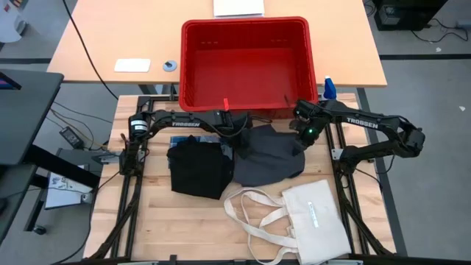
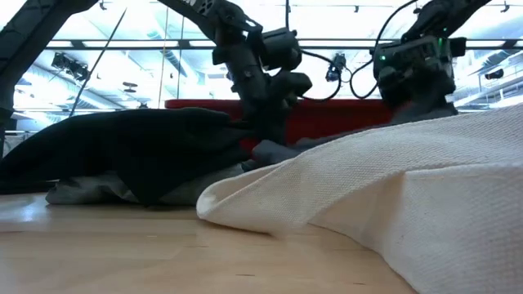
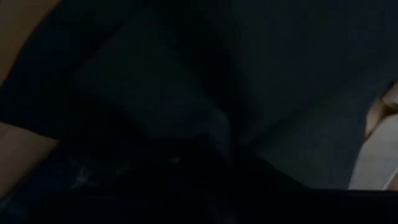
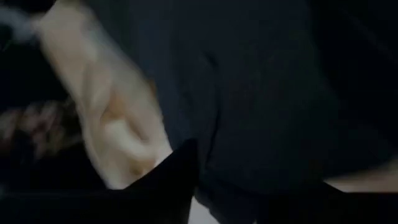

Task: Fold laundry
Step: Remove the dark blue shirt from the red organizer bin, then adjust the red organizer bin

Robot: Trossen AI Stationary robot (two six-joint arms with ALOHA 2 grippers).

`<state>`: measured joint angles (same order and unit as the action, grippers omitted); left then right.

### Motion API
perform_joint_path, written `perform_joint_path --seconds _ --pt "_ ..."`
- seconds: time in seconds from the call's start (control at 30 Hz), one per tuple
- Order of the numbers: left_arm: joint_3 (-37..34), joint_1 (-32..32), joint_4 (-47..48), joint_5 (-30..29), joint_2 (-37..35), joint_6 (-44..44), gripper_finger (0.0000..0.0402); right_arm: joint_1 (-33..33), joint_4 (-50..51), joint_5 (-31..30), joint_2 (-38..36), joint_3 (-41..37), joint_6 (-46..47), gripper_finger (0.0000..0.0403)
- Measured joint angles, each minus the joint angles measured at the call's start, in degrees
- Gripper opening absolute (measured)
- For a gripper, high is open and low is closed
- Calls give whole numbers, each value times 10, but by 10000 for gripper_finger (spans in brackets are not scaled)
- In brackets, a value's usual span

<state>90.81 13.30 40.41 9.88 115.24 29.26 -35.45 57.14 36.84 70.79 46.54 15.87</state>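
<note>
A dark grey garment (image 1: pixel 268 158) lies crumpled in the middle of the table, its left edge against a black garment (image 1: pixel 197 169). A blue-white piece (image 1: pixel 184 140) peeks out from under the black garment's far edge. My left gripper (image 1: pixel 234 131) is down at the far end of the seam between the two dark garments, and cloth fills its wrist view. My right gripper (image 1: pixel 300 136) is low over the dark grey garment's far right corner (image 4: pixel 261 93), fingers apart. A cream tote bag (image 1: pixel 313 213) lies near the front right. My right gripper slants down from the table's far right at the dark grey garment's far right corner (image 4: pixel 249 155). One fingertip (image 4: pixel 180 168) shows beside the cloth, which is raised off the table there. Whether the fingers touch it I cannot tell.
A red basket (image 1: pixel 246 62) stands just past the table's far edge, close behind both grippers. The tote's long handles (image 1: pixel 254 213) spread over the front middle of the table. A blue bottle (image 1: pixel 329 88) stands by the basket's right corner. Bare wood shows at the front left (image 1: pixel 169 228).
</note>
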Motion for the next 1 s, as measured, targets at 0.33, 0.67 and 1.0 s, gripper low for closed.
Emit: perform_joint_path --seconds 0.33,0.67,1.0 --pt "-1 3 55 -49 0 12 195 -29 -5 -135 -14 0 40 176" --pt "-1 16 80 -40 -57 -56 281 -27 -6 -88 -70 0 20 175" --pt "0 4 19 -91 -135 -171 270 -3 14 -93 -130 0 0 178"
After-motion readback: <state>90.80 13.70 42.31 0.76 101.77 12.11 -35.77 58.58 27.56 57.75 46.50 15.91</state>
